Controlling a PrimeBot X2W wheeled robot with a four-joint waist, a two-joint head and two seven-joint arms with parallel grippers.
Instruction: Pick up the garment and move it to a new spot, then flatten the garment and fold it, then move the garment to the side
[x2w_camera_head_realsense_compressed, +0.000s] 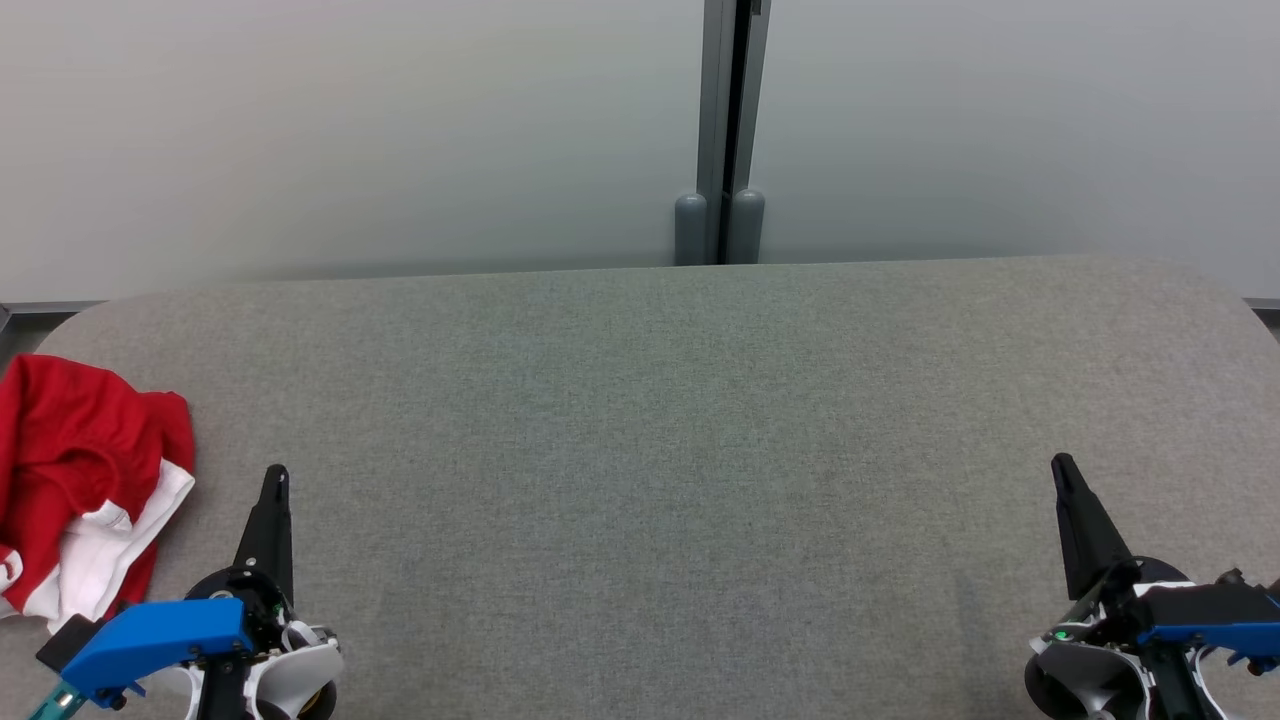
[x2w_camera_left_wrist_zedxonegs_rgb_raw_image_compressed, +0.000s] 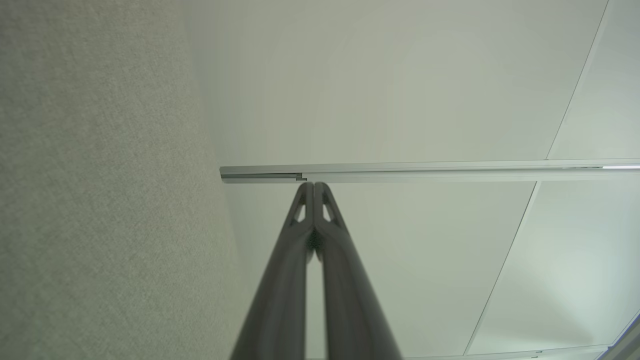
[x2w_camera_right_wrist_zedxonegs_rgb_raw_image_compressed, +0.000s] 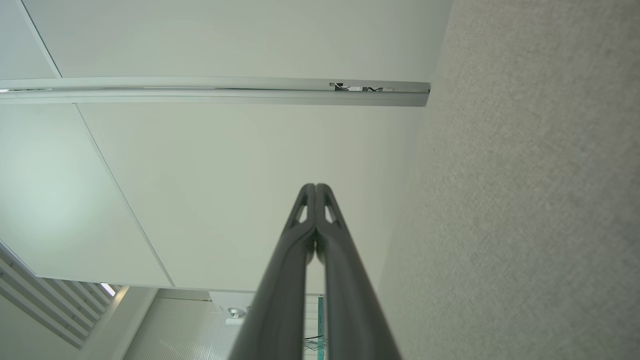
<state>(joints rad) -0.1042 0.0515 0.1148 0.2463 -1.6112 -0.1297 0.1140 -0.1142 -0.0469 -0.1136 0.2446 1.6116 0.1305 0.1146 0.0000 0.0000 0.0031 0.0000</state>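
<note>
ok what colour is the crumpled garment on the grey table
Red with white parts; the crumpled cloth garment shows best in the head view.

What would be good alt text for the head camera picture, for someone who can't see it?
A crumpled red and white garment lies at the left edge of a grey fabric-covered table, beside the shut left gripper. The right gripper, also shut, sits apart at the lower right, with a pale wall behind.

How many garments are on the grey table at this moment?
1. The red and white garment lies crumpled at the left edge of the table, beside the left gripper; the frame cuts it off, so more could be hidden.
</note>
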